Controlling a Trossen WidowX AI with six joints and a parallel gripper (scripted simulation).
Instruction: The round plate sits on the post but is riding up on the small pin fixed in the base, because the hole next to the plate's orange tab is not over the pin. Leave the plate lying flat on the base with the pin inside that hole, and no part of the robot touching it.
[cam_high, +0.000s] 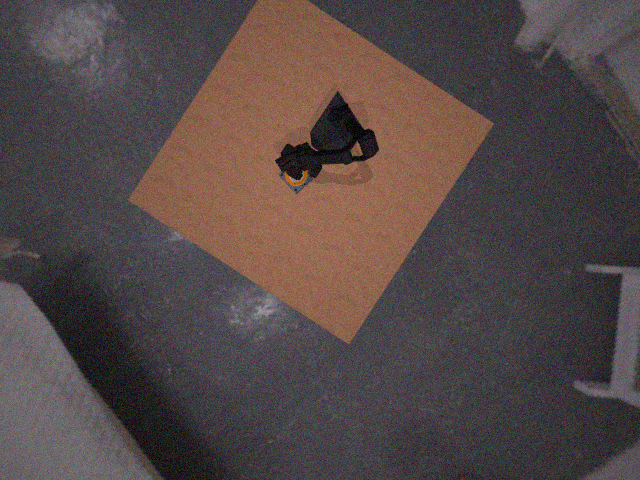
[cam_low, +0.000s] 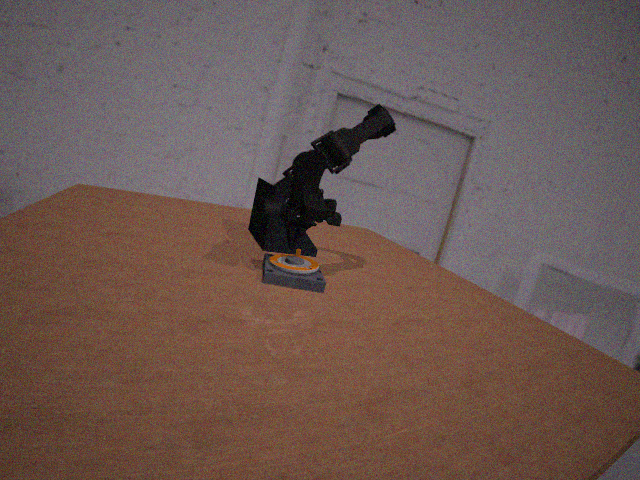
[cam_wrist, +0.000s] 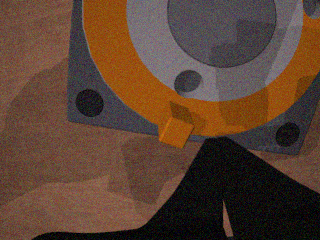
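The round plate, white with an orange ring (cam_high: 296, 184) (cam_low: 276, 262) (cam_wrist: 105, 50), sits around the grey post (cam_wrist: 222, 30) on the square grey base (cam_high: 296, 190) (cam_low: 293, 282) (cam_wrist: 80, 75). A dark shadow band shows under its front edge in the exterior view. Its orange tab (cam_low: 298, 252) (cam_wrist: 176, 132) stands up at the rim on the robot's side. The hole (cam_wrist: 188, 81) beside the tab looks grey inside. I cannot make out the pin. My gripper (cam_wrist: 216, 148) is shut and empty. In the wrist view its tips appear just right of the tab, over the plate's rim; contact cannot be told.
The black arm (cam_high: 336, 156) (cam_low: 308, 178) bends over from its mount (cam_high: 333, 129) (cam_low: 266, 217) close behind the base. Dark round holes (cam_wrist: 90, 103) (cam_wrist: 287, 134) mark the base's corners. All stand on a brown wooden table (cam_high: 320, 258) (cam_low: 289, 372), with its edges far from the base.
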